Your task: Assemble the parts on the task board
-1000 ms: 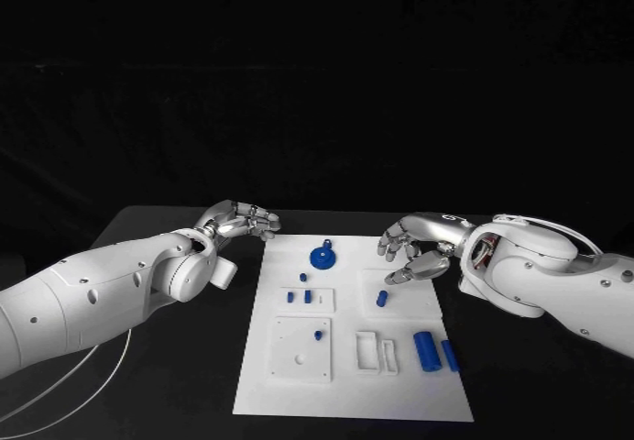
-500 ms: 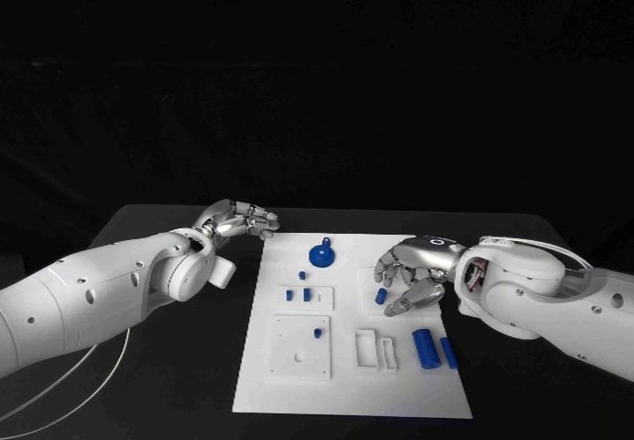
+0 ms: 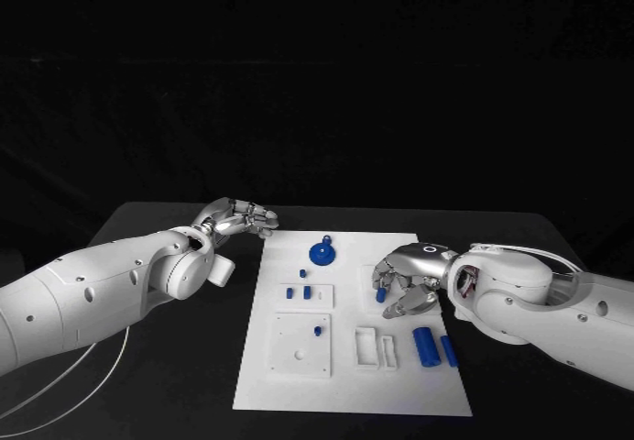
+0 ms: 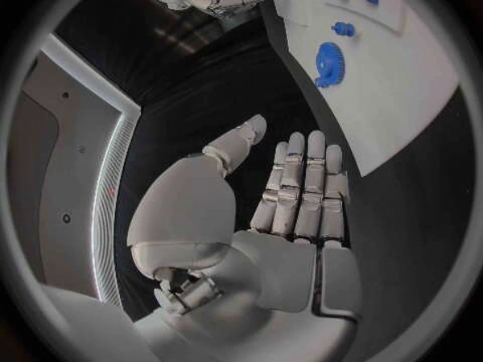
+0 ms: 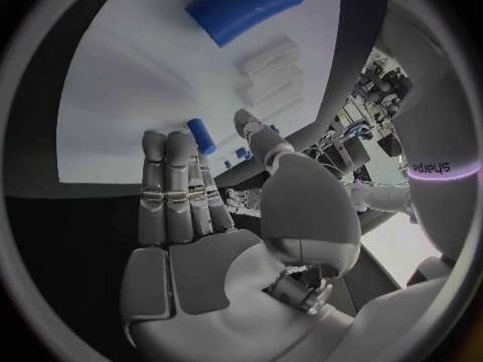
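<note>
One task board (image 3: 352, 385), two robot hands (image 3: 406, 275), about nine small blue parts (image 3: 322, 253).

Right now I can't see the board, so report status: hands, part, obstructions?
Right hand open, over small blue peg. Left hand open, off the task board. Nothing in the way.

Head view: the scene is dim overall. The background beyond the far edge of the table (image 3: 158, 220) is fully black, with no detail. The task board (image 3: 397, 385) is the brightest surface and shows no blown-out glare. Light falls from above; the right robot hand (image 3: 406, 278) casts only a faint, soft shadow on the board. The white arms are evenly lit, darkening toward their undersides. Focus is sharp across the board.

Wrist views: fisheye distortion bends the board's straight edges into curves. A dark frame surrounds each circular picture, and detail blurs toward the rim. The left robot hand (image 4: 292, 209) is evenly lit.
</note>
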You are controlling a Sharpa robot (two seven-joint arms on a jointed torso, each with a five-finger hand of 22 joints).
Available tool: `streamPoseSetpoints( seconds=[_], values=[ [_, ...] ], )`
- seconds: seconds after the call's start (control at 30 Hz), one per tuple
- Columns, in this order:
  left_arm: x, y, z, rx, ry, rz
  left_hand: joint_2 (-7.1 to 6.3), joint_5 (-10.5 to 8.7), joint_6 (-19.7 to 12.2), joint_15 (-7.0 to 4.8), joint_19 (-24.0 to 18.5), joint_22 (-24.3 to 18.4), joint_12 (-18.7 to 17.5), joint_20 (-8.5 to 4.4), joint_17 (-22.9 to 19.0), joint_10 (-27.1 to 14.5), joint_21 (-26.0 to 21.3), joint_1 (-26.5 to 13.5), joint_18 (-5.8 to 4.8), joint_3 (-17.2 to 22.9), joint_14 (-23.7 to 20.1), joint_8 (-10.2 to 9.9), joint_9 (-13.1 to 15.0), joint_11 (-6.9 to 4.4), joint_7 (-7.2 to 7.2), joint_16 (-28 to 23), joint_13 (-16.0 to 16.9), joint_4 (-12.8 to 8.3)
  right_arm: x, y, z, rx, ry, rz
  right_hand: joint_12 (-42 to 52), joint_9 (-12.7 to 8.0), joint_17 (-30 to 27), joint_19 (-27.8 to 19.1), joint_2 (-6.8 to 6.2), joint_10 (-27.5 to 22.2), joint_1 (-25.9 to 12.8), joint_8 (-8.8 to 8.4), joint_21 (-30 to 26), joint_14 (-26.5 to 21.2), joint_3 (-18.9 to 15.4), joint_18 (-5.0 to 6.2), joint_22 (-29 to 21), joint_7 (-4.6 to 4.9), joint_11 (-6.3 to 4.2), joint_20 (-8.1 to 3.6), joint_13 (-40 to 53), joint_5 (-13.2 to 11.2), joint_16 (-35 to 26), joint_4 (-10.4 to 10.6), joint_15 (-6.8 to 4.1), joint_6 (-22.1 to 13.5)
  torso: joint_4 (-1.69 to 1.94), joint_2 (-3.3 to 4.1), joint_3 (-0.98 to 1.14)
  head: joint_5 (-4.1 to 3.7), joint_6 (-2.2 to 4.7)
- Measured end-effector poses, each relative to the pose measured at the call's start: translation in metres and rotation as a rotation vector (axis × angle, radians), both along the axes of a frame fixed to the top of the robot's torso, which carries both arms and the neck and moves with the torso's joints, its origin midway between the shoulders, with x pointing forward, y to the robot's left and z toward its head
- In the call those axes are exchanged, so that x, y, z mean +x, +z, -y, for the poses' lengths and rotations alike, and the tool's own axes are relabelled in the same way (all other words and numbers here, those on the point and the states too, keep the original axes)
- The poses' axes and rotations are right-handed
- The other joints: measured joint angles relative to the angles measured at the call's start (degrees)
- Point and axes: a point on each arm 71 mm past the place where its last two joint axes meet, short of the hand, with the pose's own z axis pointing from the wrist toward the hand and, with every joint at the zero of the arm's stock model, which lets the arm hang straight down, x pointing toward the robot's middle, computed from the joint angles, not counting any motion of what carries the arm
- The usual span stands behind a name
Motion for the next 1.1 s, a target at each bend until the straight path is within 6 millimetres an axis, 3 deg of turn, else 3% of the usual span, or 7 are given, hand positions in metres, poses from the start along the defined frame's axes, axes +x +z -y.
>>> streamPoseSetpoints(
  seconds=[0.07,0.17,0.27,0.47,0.63,0.8,1.1],
  values=[
    [0.0000,0.0000,-0.0004,0.000,0.000,0.000,0.00,0.00,0.0,0.00,0.0,0.0,0.0,0.00,0.0,0.0,0.0,0.0,0.00,0.0,0.0,0.0,0.0,0.00,0.00,0.0,0.0,0.0,0.0005,-0.0015,-0.0010,-0.001,-0.001,0.003,0.3,-0.1,-0.2,0.0,0.27,0.4,0.9,0.21,0.1,0.2,1.1,-0.01,0.1,-0.10,-0.17,0.00,-0.1,-1.7,0.3,0.4,-0.19,0.5,0.01,0.00,-0.03,0.00,-0.03],
    [-0.0001,0.0000,-0.0009,0.000,0.001,0.000,0.00,0.00,0.0,0.00,0.0,0.0,0.0,0.00,0.0,0.0,0.0,0.0,0.00,0.0,0.0,0.0,0.0,0.00,0.00,0.0,0.0,0.0,0.0012,-0.0028,-0.0024,0.000,-0.003,0.010,0.3,-0.2,-0.3,0.1,-0.68,1.0,1.9,0.34,0.3,0.6,4.2,-0.05,0.1,-0.26,-0.34,-0.05,-0.1,-3.5,0.7,2.2,-0.32,1.1,0.01,0.01,-0.04,0.00,-0.16],
    [-0.0001,0.0000,-0.0009,0.000,0.001,0.000,0.18,0.00,0.0,0.00,0.0,0.0,0.0,0.00,0.1,0.0,0.0,-0.2,0.00,0.0,0.0,0.0,0.0,0.00,0.00,0.0,0.0,0.0,0.0017,-0.0036,-0.0030,0.002,-0.005,0.018,0.8,-0.2,-0.3,0.6,0.10,2.0,2.8,0.74,0.3,0.9,7.0,-0.30,0.1,-0.44,-0.59,-0.33,-0.2,-3.7,0.9,3.7,-0.65,1.7,0.02,0.01,-0.04,0.07,-0.25],
    [-0.0001,-0.0001,-0.0013,0.000,0.001,-0.001,0.23,0.00,0.0,0.00,0.0,0.0,0.0,0.00,0.1,0.0,0.0,-0.2,0.00,-0.2,0.0,0.0,0.0,0.00,0.00,0.0,-0.1,0.2,0.0020,-0.0041,-0.0036,0.005,-0.008,0.032,2.7,-0.1,-0.4,1.2,0.09,5.0,4.0,1.92,1.3,1.5,12.8,-0.29,0.6,-1.10,-1.68,-0.55,1.0,-3.7,1.6,6.5,-1.77,3.9,0.03,0.01,-0.04,0.10,-0.42],
    [-0.0002,-0.0001,-0.0017,0.000,0.001,-0.001,0.23,0.00,0.0,0.00,0.0,0.0,0.0,0.00,0.2,0.0,-0.2,-0.2,-0.01,-0.2,0.0,0.0,0.0,0.00,0.00,0.0,0.0,0.2,0.0013,-0.0047,-0.0053,0.009,-0.006,0.044,3.4,0.6,0.3,2.1,0.16,7.4,4.1,2.98,2.4,1.8,15.6,-0.29,1.4,-1.95,-2.43,-1.07,2.1,-3.7,3.2,7.8,-2.67,5.5,0.03,0.01,-0.03,0.12,-0.51],
    [-0.0002,-0.0001,-0.0016,0.000,0.000,-0.001,0.23,0.00,0.0,0.00,0.0,0.0,0.0,0.00,0.2,0.0,-0.2,-0.2,0.00,-0.2,0.0,0.0,0.0,0.00,0.00,0.0,0.0,0.2,0.0006,-0.0040,-0.0080,0.015,0.001,0.056,4.6,1.1,1.4,3.2,0.46,8.6,4.4,3.92,3.7,2.7,16.8,-0.30,2.0,-2.81,-3.08,-1.85,3.4,-3.7,4.6,8.1,-3.50,7.0,0.03,0.01,-0.03,0.14,-0.60],
    [-0.0002,-0.0002,-0.0016,0.000,0.000,-0.002,0.23,0.00,0.0,0.00,0.0,0.1,0.0,0.00,0.2,0.0,-0.2,-0.2,0.00,-0.2,0.0,0.0,0.0,0.00,0.00,0.0,0.0,0.2,0.0006,-0.0029,-0.0080,0.005,0.002,0.082,5.8,1.9,2.9,3.6,0.68,10.1,4.6,5.21,4.6,3.0,19.2,-0.31,2.8,-3.60,-3.97,-2.18,6.0,-3.8,5.6,7.2,-3.86,8.5,-0.01,0.01,-0.01,0.14,-0.70]
  ],
)
